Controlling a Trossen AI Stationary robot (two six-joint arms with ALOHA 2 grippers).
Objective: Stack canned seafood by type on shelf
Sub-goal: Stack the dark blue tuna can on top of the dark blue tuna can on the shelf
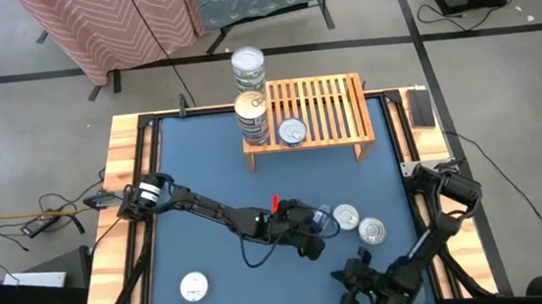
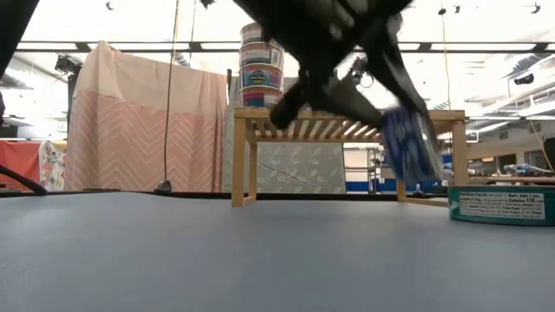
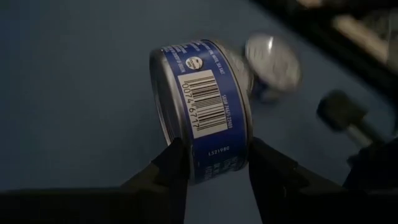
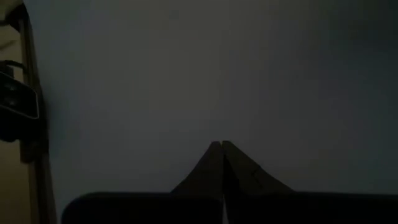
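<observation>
I've got the left tool (image 3: 211, 165) clamped on a blue-label can (image 3: 202, 109), gripped across its flat faces so it sits on edge, lifted off the desk (image 1: 204, 177). Two more cans (image 1: 358, 223) lie just beyond the tool. The shelf (image 1: 316, 109) sits well ahead of it, one can (image 1: 292, 131) on top, two stacks (image 1: 250, 90) at its end. Right tool (image 4: 222, 149) is moving over the desk's near edge, fingers together, holding nothing.

Overhead camera is looking down at a slant; the low one is facing level toward the shelf (image 2: 347, 121), shared with overhead; wrist cameras are hovering close above the mat.
</observation>
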